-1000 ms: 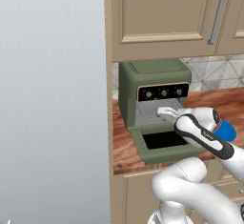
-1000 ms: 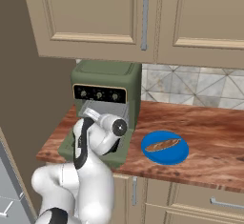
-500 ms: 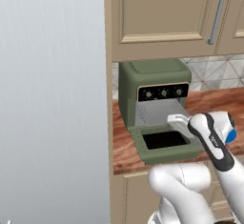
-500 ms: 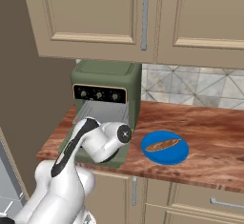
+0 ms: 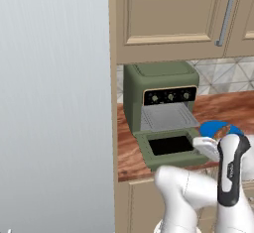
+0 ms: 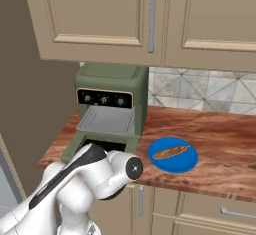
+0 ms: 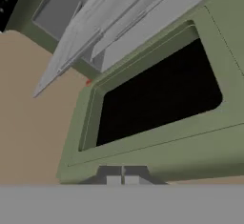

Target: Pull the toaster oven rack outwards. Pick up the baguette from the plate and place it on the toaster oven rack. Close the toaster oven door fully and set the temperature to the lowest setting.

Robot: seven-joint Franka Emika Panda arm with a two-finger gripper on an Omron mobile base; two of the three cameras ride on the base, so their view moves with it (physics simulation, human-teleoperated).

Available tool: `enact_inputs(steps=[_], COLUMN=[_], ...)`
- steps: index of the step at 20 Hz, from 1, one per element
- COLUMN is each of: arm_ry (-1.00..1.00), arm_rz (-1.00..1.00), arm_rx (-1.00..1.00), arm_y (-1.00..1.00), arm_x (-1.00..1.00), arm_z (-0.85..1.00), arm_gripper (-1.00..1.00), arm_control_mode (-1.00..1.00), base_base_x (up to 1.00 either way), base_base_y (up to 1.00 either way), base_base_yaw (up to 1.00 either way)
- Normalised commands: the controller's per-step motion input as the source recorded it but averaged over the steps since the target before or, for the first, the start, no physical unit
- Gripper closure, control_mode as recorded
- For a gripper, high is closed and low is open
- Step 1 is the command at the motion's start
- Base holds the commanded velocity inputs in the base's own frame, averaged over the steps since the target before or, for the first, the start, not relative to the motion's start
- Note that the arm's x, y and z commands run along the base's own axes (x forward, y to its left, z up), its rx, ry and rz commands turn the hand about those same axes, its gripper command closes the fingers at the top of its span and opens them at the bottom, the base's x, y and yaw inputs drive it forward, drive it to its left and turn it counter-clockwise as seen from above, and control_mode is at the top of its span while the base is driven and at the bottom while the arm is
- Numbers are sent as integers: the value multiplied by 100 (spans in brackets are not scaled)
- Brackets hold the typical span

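Open toaster oven door just beyond pincer (image 5: 204,144)

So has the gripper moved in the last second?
Yes. In the left base view the gripper has pulled back from the toaster oven opening, toward the robot, out past the open toaster oven door, and has shut.

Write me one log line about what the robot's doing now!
gripper: shut, empty, over open toaster oven door | toaster oven rack: pulled out | baguette: on plate | next: pick up baguette
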Motion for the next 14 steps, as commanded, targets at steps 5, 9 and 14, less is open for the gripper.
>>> enact_inputs(steps=[5,9,14], arm_ry=[3,17,34], arm_rz=[-17,-24,-23], arm_rx=[2,-5,-5], arm_y=[-12,8,-7], arm_x=[-56,-6,0], arm_z=[29,88,100], arm_gripper=[100,-100,-100], arm_control_mode=[-100,-100,-100], base_base_x=[0,0,0], base_base_y=[0,0,0], base_base_yaw=[0,0,0])
